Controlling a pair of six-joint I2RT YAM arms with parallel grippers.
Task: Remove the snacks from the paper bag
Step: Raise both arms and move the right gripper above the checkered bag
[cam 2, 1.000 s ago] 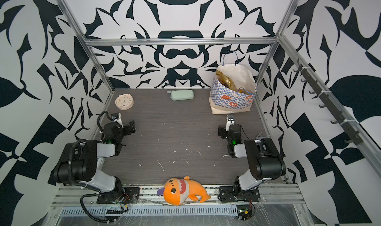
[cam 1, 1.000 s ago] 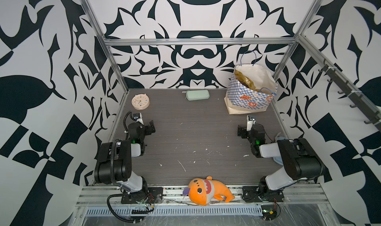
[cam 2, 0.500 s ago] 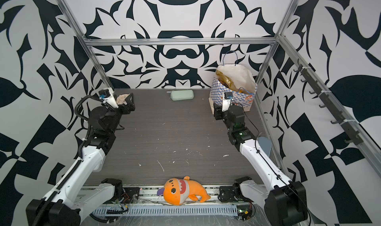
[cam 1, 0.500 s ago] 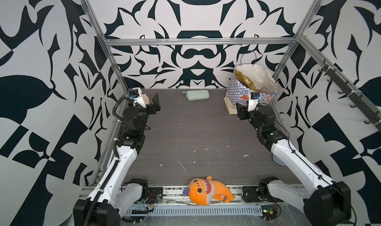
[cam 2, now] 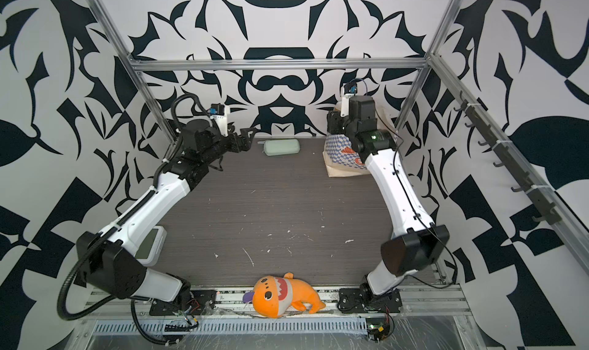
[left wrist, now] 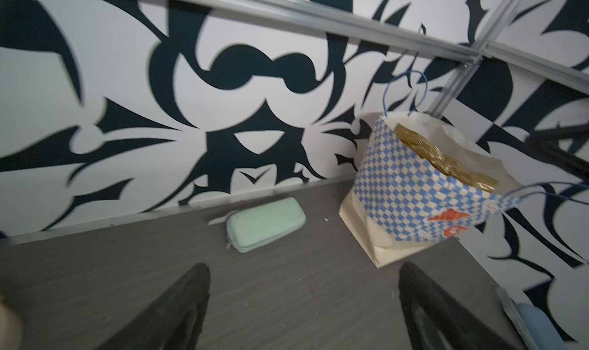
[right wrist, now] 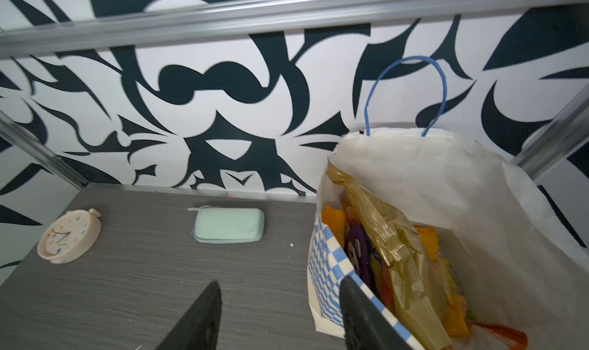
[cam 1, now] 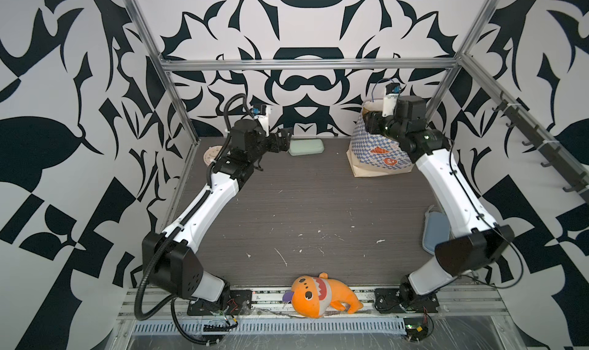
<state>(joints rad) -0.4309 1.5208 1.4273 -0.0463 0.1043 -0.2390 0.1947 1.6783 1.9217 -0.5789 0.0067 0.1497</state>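
Back edge: a mint-green oblong zip case [cam 1: 306, 147] lies flat on the dark grey wood-grain tabletop [cam 1: 318, 205], close to the patterned wall.
Back left corner: a cream round alarm clock [right wrist: 68, 236] lies face up, well apart from the case.
Front rail: an orange plush toy with a toothy mouth [cam 1: 322, 295] lies on its side.
Right edge: a pale blue soft pouch [cam 1: 435, 233], partly hidden.
Left edge: a white device with a greenish screen [cam 2: 152, 244], partly hidden.

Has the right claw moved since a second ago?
Yes. The right claw went from mid-table, well short of the paper bag, toward the back wall, and now sits at the bag's open top.
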